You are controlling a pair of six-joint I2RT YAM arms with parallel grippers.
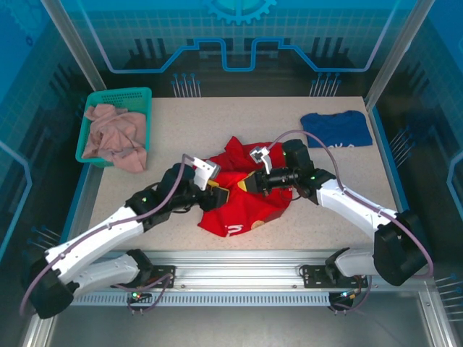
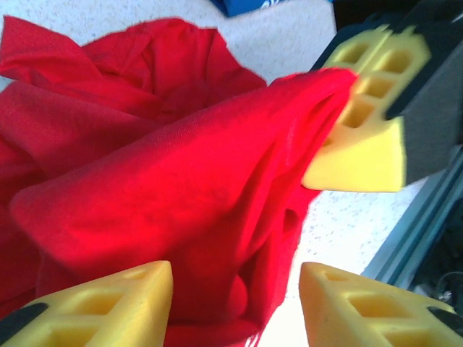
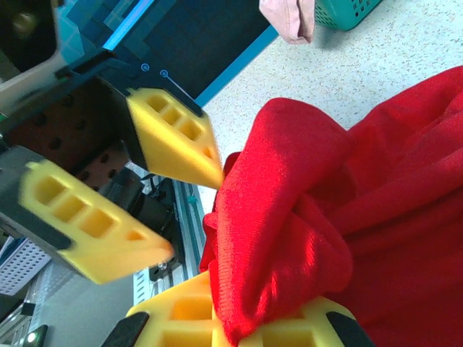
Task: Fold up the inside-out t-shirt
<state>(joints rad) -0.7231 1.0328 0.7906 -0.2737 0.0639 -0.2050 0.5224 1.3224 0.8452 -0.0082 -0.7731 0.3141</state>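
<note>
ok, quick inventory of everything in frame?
red t-shirt: 1, bright red with white and orange print, crumpled mid-table
blue t-shirt: 1, dark blue, far right of the table
basket: 1, teal, far left corner of the table
garment: 1, pale pinkish-beige, heaped in the basket, spilling over its near edge
table: 1, speckled beige, under everything
left arm: 1, white and black, reaching in from the near edge
right arm: 1, white and black, reaching in from the near edge
left tool: 1, yellow fingers, open at the red t-shirt
right tool: 1, yellow fingers, shut on a fold of the red t-shirt
</note>
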